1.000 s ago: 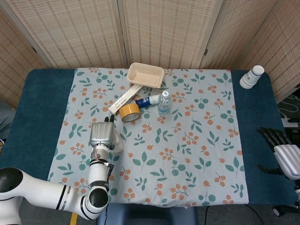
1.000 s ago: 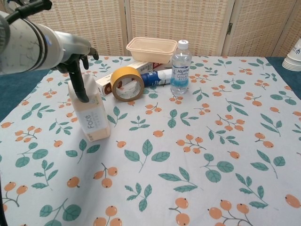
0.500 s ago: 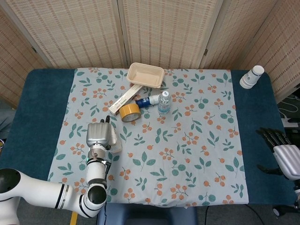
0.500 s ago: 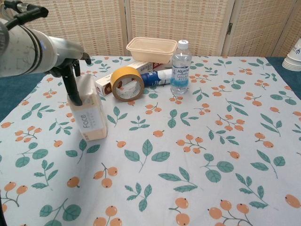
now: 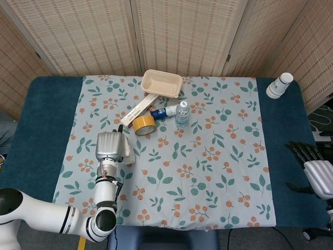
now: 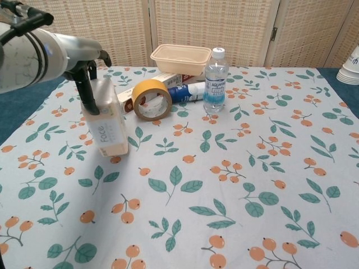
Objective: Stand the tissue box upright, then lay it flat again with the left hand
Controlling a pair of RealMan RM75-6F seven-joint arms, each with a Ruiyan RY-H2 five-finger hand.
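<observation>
**Q:** Where is the tissue box, and how does it stand?

**A:** The tissue box (image 6: 106,126) stands on end on the floral tablecloth (image 6: 235,179), at the left part of the table. It tilts slightly; its lower edge rests on the cloth. The printed face reading "Face" is turned toward the chest camera.

**Q:** What is the condition of the left hand?

**A:** The left hand (image 5: 110,147) is closed around the upper part of the tissue box. In the chest view, dark fingers (image 6: 86,95) run down the box's left side. In the head view, the hand covers most of the box from above; only a pale edge shows at its right.

**Q:** And the right hand?

**A:** The right hand (image 5: 315,169) rests at the far right edge, over the blue table cover (image 5: 283,156). Its fingers are extended and apart. It holds nothing.

**Q:** Which other items are on the table?

**A:** A roll of yellow tape (image 6: 151,99) stands just beside a flat carton (image 6: 147,89). A water bottle (image 6: 215,79) stands upright near a lying blue-and-white tube (image 6: 186,92). A beige tray (image 6: 180,59) sits behind them. A stack of paper cups (image 5: 279,85) sits at the far right corner.
</observation>
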